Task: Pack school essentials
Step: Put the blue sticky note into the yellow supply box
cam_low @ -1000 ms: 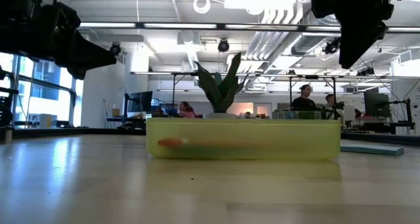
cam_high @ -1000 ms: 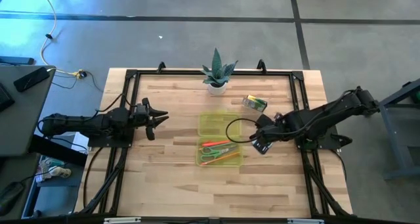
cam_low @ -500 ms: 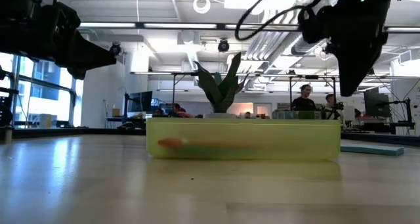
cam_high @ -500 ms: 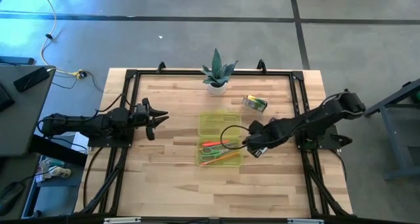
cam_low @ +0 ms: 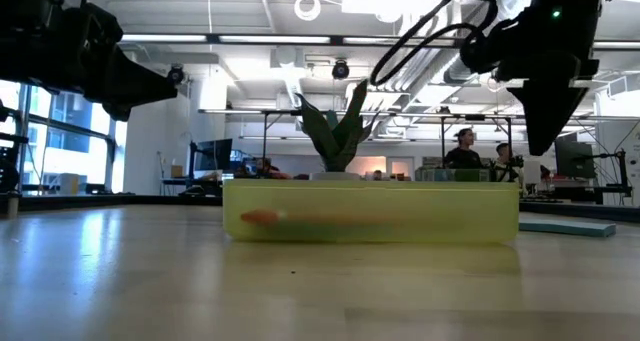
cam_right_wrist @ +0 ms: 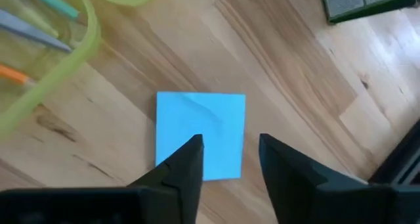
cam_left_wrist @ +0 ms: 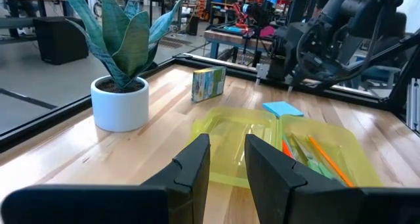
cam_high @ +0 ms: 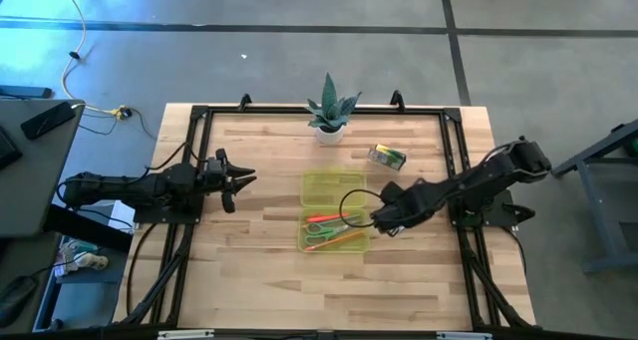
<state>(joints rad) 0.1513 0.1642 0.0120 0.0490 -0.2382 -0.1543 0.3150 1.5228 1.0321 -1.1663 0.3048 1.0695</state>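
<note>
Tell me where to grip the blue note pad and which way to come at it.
Grip the blue note pad across two opposite edges, coming straight down from above. It lies flat on the table, so only its thin sides offer purchase. The right gripper already hangs open over it, fingers spread. Stay off the yellow-green tray rim beside it; the hold will probably be shallow.

Grey floor (cam_high: 299, 6); bright workshop with ceiling lights (cam_low: 260, 39)

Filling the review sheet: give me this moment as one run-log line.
right gripper: open, above blue note pad | left gripper: open, waiting at table's left | yellow tray: holds pens, scissors | crayon box: on table
</note>
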